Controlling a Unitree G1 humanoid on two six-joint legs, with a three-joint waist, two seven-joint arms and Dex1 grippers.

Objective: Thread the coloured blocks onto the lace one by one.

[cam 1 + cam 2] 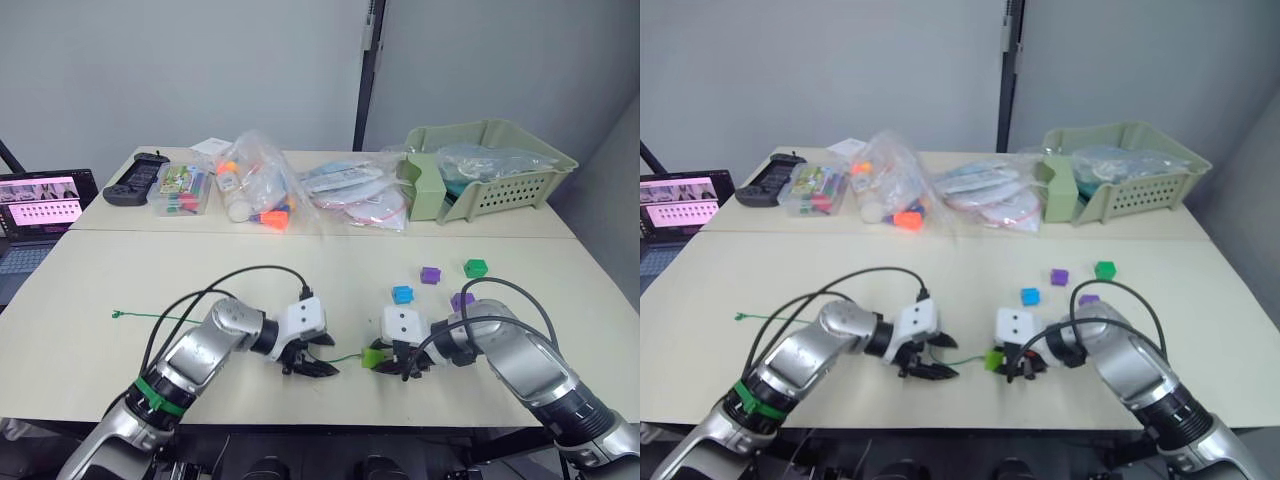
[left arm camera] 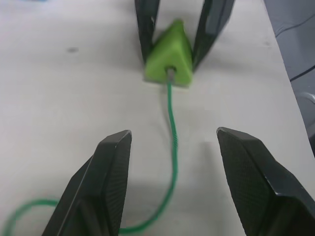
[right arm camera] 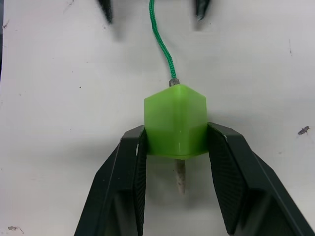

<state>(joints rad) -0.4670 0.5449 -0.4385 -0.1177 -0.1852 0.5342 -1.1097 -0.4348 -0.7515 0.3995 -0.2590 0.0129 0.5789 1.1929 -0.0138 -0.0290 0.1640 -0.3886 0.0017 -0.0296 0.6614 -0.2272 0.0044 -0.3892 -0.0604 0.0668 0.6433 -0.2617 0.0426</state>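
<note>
Lime wedge (image 3: 175, 120) sits clamped between right jaws, lace (image 2: 172, 123) threaded through.

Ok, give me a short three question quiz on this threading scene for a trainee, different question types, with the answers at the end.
1. True or false: the right gripper is shut on the lime wedge.
2. Multiple choice: the lace tip is
A. lying beside the wedge
B. poking out the far side of the wedge
C. held by the left gripper
3. Fill in: the blue cube, two purple cubes and dark green cube lie loose on the ____, not yet threaded.

Key: 1 true; 2 B; 3 table.
</note>
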